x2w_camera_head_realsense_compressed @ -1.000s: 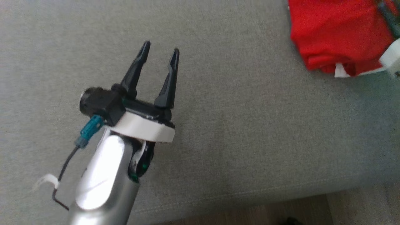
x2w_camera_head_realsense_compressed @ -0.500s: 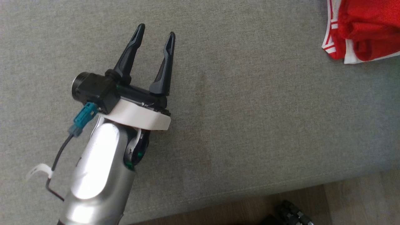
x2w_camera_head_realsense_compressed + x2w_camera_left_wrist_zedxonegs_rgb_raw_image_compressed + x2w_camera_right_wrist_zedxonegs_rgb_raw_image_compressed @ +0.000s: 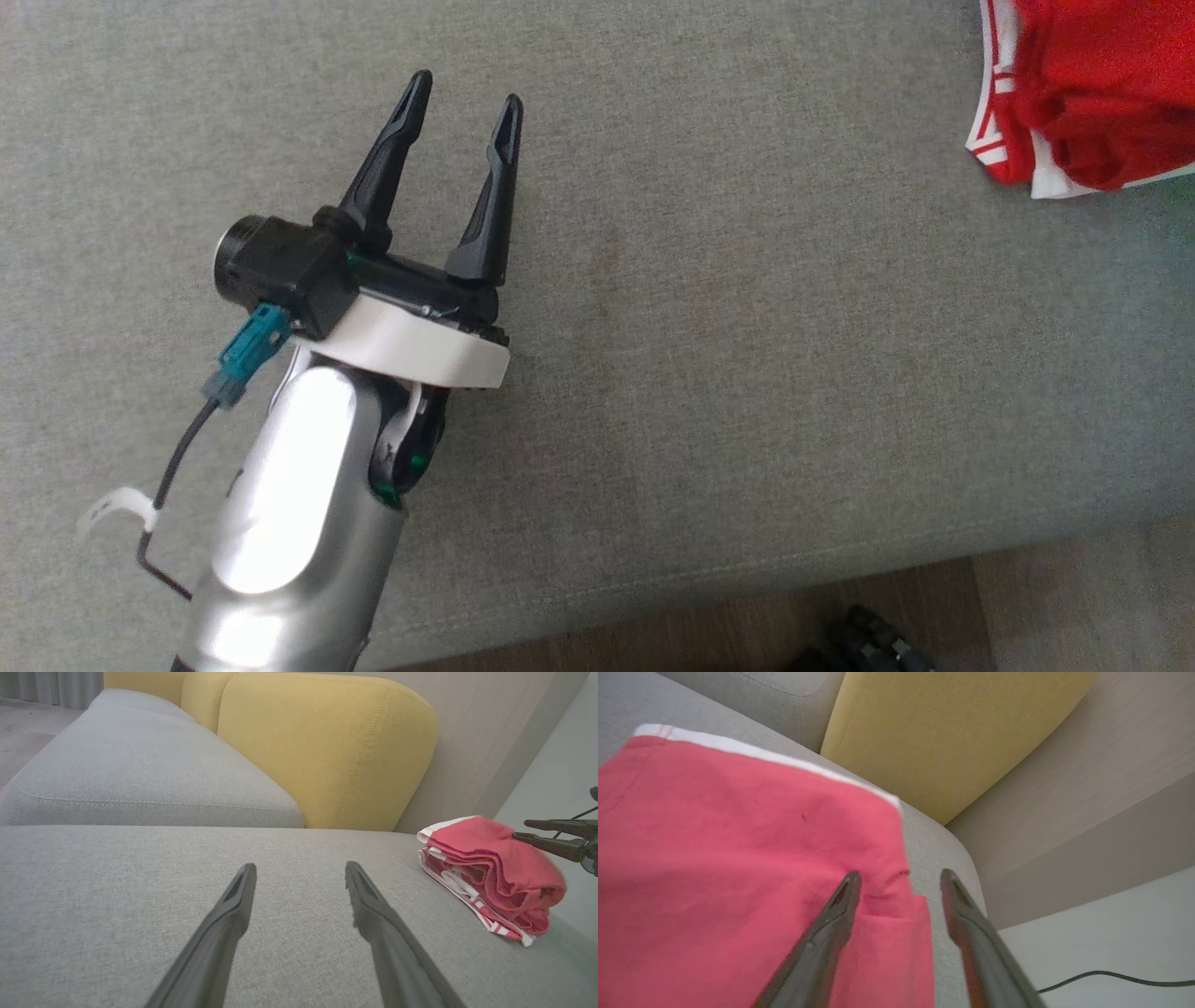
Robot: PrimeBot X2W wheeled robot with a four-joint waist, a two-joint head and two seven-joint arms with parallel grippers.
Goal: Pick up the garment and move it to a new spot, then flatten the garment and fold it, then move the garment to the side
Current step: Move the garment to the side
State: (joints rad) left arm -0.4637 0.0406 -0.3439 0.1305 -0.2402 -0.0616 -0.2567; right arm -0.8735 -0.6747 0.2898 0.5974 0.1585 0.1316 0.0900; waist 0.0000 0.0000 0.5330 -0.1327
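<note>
The right gripper (image 3: 900, 876) hangs just over the garment (image 3: 738, 858), fingers apart with no cloth pinched between them. One finger lies over the red cloth and the other past its edge, above the bare seat (image 3: 943, 858). Seen from the left wrist, it comes in from the right side and sits at the top of the bundle.

The left gripper (image 3: 466, 91) is spread wide too, holding nothing, over the middle of the seat. From there the garment (image 3: 1092, 93) lies well off to its right, at the seat's end near the yellow cushion (image 3: 327, 751).

The garment is a folded stack, and its long side seems to run from the cushion toward the front edge. Any further touch belongs to the right arm, which is far nearer. The fold looks done and set aside, but I'd judge that arm is about to close on the cloth again and pinch the bundle.
</note>
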